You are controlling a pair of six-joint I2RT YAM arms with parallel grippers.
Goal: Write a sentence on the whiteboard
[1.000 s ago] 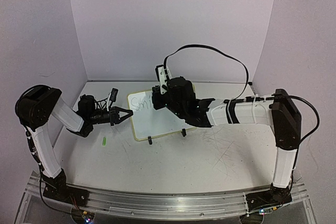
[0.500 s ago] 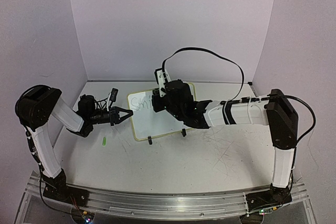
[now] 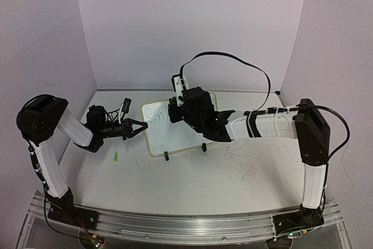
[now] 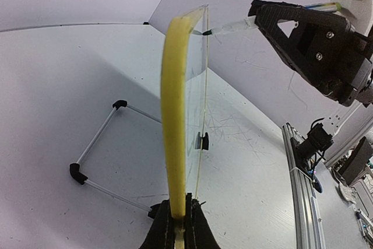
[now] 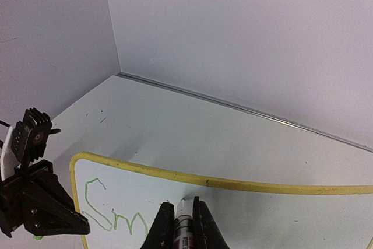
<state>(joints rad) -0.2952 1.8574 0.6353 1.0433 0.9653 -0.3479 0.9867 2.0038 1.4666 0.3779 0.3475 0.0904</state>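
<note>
Top view: the whiteboard is standing on the table, towards the middle rear. The left gripper is clamping the board's left edge. The right gripper is reaching over its upper middle and covering part of the sentence. A small green object is lying near the left arm.

Left wrist view: the jaws are pinching the yellow frame, seen edge-on. A marker is touching the board face with its tip.

Right wrist view: the jaws are gripping the marker, whose tip is resting just after the green "Sm".

The whiteboard looks smooth and glossy; the table under it is matt and scratched.
</note>
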